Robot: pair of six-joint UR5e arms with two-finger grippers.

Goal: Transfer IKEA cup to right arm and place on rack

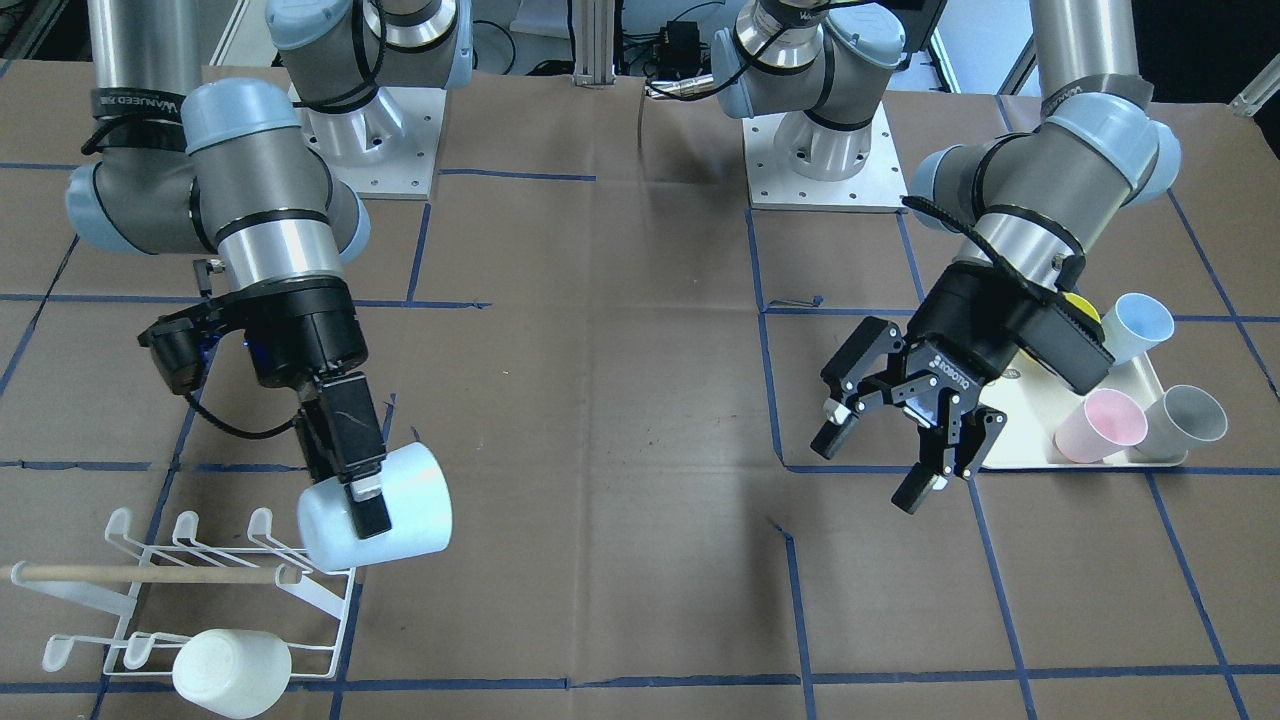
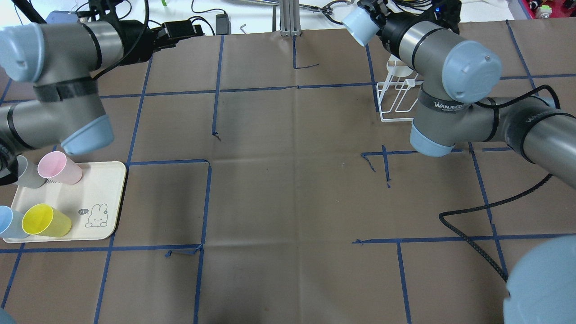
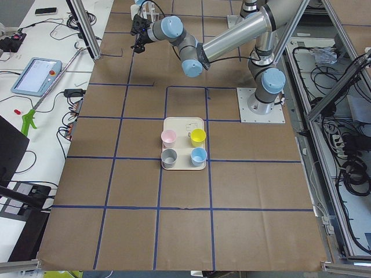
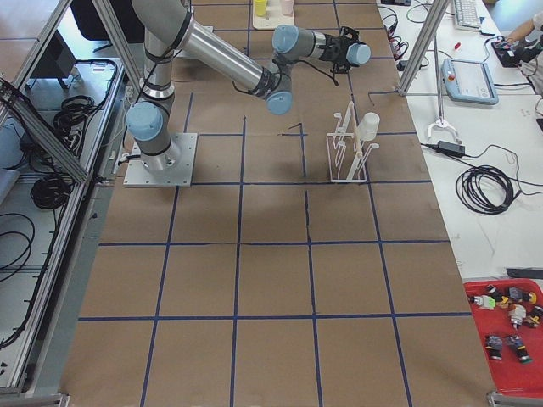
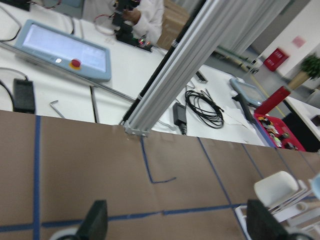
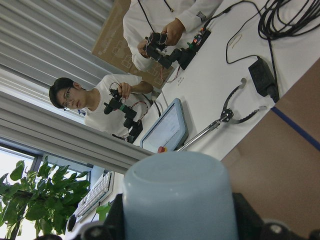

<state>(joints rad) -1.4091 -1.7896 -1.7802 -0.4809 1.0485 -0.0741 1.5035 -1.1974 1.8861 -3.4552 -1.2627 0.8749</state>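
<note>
In the front-facing view the right arm's gripper (image 1: 368, 500) is shut on a pale blue IKEA cup (image 1: 400, 515). The cup is tilted on its side just above the back corner of the white wire rack (image 1: 320, 600). The right wrist view shows the cup (image 6: 180, 195) held between both fingers. A white cup (image 1: 232, 672) hangs on one of the rack's front prongs. My left gripper (image 1: 875, 465) hangs open and empty beside the cream tray (image 1: 1010, 440). The left wrist view shows its fingertips (image 5: 95, 220) wide apart. Overhead, the cup (image 2: 360, 24) is beyond the rack (image 2: 396, 103).
The tray (image 2: 112, 180) carries pink (image 2: 58, 167), grey (image 2: 29, 173), yellow (image 2: 45, 220) and blue (image 2: 6, 222) cups. A wooden dowel (image 1: 150, 574) crosses the rack. A metal post (image 2: 288, 18) stands at the far table edge. People sit at a bench beyond it.
</note>
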